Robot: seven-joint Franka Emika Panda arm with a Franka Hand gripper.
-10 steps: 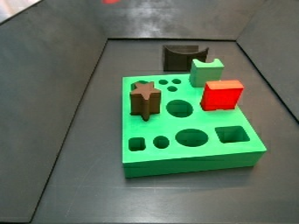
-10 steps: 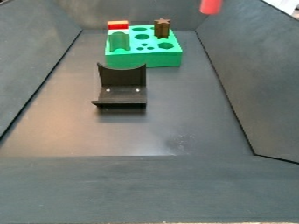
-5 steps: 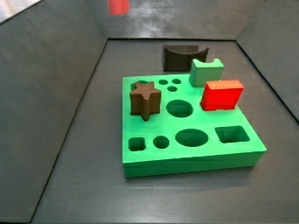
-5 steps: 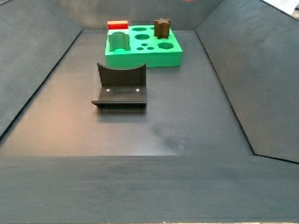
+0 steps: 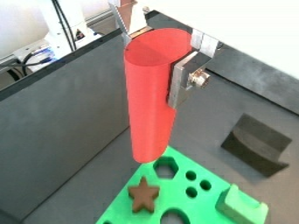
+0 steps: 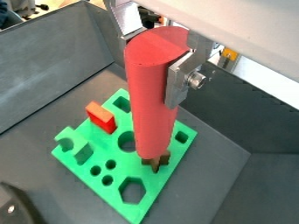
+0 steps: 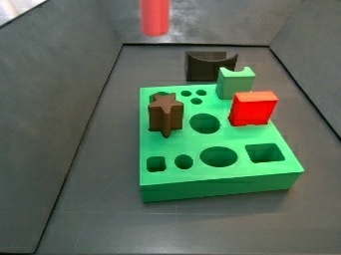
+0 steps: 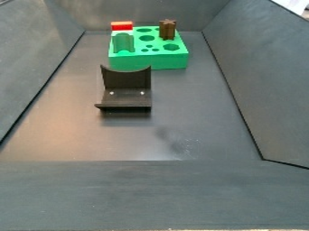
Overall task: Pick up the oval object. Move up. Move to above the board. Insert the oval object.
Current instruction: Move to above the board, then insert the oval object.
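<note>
My gripper [image 5: 156,52] is shut on the top of the oval object [image 5: 152,96], a tall salmon-red peg that hangs upright from it, also in the wrist view [image 6: 149,87] with the gripper [image 6: 152,52]. One silver finger [image 6: 177,80] presses its side. The peg's lower end [image 7: 156,15] shows high at the back, left of and above the green board [image 7: 213,181]. In both wrist views the board [image 5: 119,213] [image 6: 177,140] lies below the peg. The board [image 8: 169,61] stands far back in a side view; peg and gripper are out of that view.
On the board stand a brown star piece [image 7: 164,113] and a bright red rectangular block. A small green notched block [image 7: 237,80] sits at its back edge. The dark fixture [image 7: 206,65] [image 8: 125,87] stands beside the board. Sloped dark walls ring the floor.
The peg has moved right and lower in a side view, so more of it shows. It has left the top edge of the other side view where it showed a second ago.
</note>
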